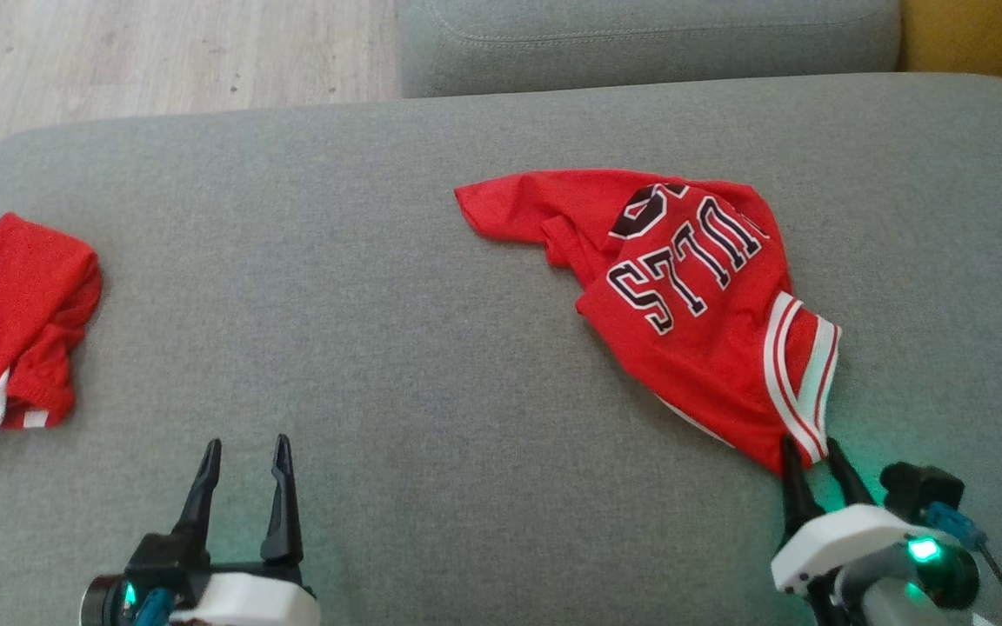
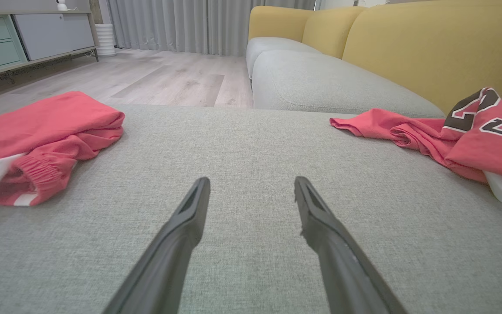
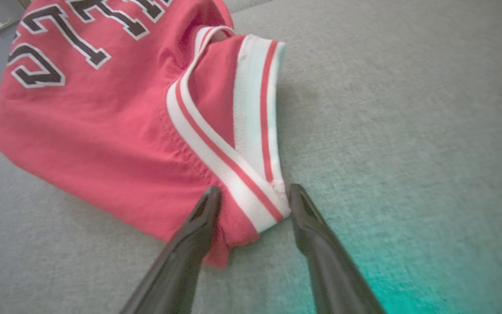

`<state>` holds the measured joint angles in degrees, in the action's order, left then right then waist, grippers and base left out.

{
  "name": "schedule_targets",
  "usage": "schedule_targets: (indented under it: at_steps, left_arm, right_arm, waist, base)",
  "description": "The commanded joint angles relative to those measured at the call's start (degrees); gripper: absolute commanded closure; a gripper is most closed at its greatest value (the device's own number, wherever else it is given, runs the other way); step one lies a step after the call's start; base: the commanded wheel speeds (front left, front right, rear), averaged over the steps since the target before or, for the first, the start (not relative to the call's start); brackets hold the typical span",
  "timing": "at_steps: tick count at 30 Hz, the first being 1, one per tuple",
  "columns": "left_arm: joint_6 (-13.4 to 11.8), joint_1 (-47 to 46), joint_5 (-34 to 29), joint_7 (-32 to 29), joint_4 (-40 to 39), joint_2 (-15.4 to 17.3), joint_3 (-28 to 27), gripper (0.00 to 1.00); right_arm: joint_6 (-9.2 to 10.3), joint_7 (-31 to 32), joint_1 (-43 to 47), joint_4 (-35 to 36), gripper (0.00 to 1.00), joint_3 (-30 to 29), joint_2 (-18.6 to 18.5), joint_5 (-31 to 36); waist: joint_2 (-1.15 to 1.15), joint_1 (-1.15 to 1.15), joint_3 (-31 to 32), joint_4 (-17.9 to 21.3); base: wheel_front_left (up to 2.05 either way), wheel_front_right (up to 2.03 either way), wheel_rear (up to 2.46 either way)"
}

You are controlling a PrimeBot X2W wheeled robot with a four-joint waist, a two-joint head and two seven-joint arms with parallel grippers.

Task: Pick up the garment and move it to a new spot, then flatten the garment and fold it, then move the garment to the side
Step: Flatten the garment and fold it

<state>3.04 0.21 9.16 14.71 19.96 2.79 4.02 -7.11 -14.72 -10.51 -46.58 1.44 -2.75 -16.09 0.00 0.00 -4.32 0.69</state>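
Spread wide, my left gripper (image 1: pixel 248 442) hovers over bare grey cushion (image 1: pixel 431 365) at lower left; my right gripper (image 1: pixel 809 441), fingers parted, straddles a striped corner of the red jersey (image 1: pixel 692 348), lower right.

Lettering on the red jersey (image 1: pixel 692 348)

Black capitals (image 1: pixel 684 261) with white edging run across the cloth and read "ULLS", upside down in the head view; a fold hides the start of the word. Beside them, nearer the crumpled far end, lies part of a large numeral (image 1: pixel 640 213) in the same black and white, possibly a 2, too folded to read with certainty.
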Motion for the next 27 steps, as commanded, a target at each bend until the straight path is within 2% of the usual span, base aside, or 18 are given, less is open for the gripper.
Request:
schedule_targets:
  at_steps: [1,4,8,12,13,16,21,24,27]
  left_arm:
    - [0.06,-2.37,0.21,0.29,-1.53,0.10,-1.25,0.00]
    - [0.11,-2.09,0.34,0.29,-1.44,0.10,-1.25,0.00]
    - [0.18,-1.77,0.62,0.29,-1.13,0.10,-0.96,0.00]
    - [0.20,-2.13,1.40,0.29,-0.79,0.10,0.23,0.00]
    - [0.20,-2.13,1.40,0.29,-0.79,0.10,0.23,0.00]
    - [-0.01,-1.94,2.15,0.29,-0.41,0.10,1.40,0.00]
    - [-0.18,-1.72,2.82,0.29,1.01,0.10,4.08,0.00]
    - [-0.46,-1.63,3.22,0.29,1.33,0.09,5.14,0.00]
    - [-0.80,-1.17,3.64,0.29,1.18,0.09,5.02,0.00]
  right_arm:
    - [-0.37,-0.28,-2.06,1.17,1.00,2.41,-0.13,-0.96]
    - [-0.37,-0.28,-2.25,5.14,1.00,3.17,-0.13,-1.99]
    - [-0.37,-0.28,-2.76,16.43,1.00,5.74,-0.13,-2.62]
    - [-0.37,-0.28,-8.54,27.91,1.00,16.21,-0.13,-5.40]
    - [-0.37,-0.28,-8.54,27.91,1.00,16.21,-0.13,-5.40]
    - [-0.37,-0.28,-16.62,33.77,1.00,24.39,-0.13,-9.02]
    - [-0.37,-0.28,-29.53,37.26,1.00,28.92,-0.13,-15.89]
    - [-0.37,-0.28,-33.54,37.00,1.00,26.80,-0.13,-18.81]
    - [-0.37,-0.28,-34.08,32.75,1.00,23.04,-0.13,-18.08]
  waist:
    - [0.00,0.00,0.02,-0.21]
    - [0.00,0.00,0.23,-0.38]
    - [0.00,0.00,0.77,-0.63]
    - [0.00,0.00,1.58,-1.93]
    - [0.00,0.00,1.58,-1.93]
    - [0.00,0.00,2.52,-3.76]
    - [0.00,0.00,3.72,-7.60]
    - [0.00,0.00,4.05,-8.93]
    - [0.00,0.00,3.86,-9.07]
  base:
    - [0.00,0.00,0.00]
    - [0.00,0.00,0.00]
    - [0.00,0.00,0.00]
    - [0.00,0.00,0.00]
    - [0.00,0.00,0.00]
    - [0.00,0.00,0.00]
    - [0.00,0.00,0.00]
    - [0.00,0.00,0.00]
    - [0.00,0.00,0.00]
